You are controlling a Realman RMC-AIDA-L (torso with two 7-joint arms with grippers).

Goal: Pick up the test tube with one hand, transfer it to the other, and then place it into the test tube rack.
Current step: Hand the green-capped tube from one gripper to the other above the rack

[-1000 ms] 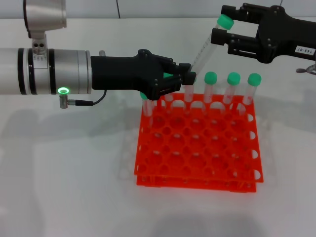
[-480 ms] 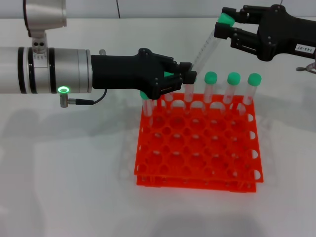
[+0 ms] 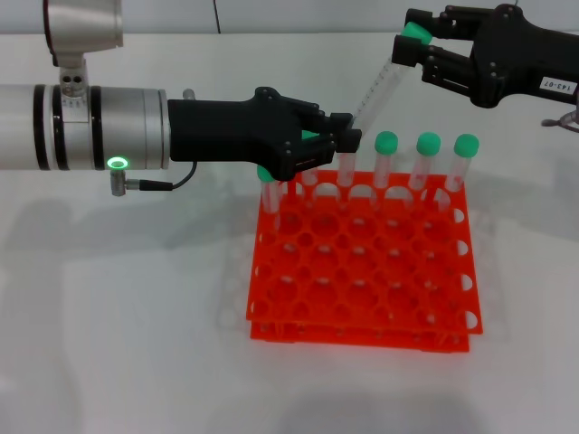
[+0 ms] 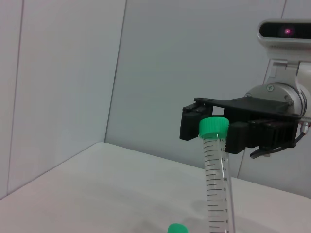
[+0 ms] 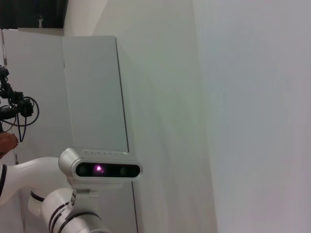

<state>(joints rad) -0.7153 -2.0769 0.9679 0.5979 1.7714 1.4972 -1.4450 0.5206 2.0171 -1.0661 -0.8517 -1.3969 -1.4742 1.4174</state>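
The test tube (image 3: 380, 83), clear with a green cap, slants above the back edge of the orange-red test tube rack (image 3: 362, 271). My left gripper (image 3: 346, 137), on the wrist with the green-lit ring, is shut on the tube's lower end. My right gripper (image 3: 409, 38), the one with the white label, is shut on the capped top. In the left wrist view the tube (image 4: 215, 165) stands upright, its cap between the fingers of the right gripper (image 4: 214, 127). The right wrist view shows neither tube nor rack.
Three green-capped tubes (image 3: 428, 143) stand in the rack's back row to the right. More tubes (image 3: 268, 185) are partly hidden behind the left gripper. Another green cap (image 4: 177, 228) shows low in the left wrist view. White tabletop surrounds the rack.
The right gripper's fingers, spread around the cap a second ago, have closed on it. The left gripper has stayed in place on the tube.
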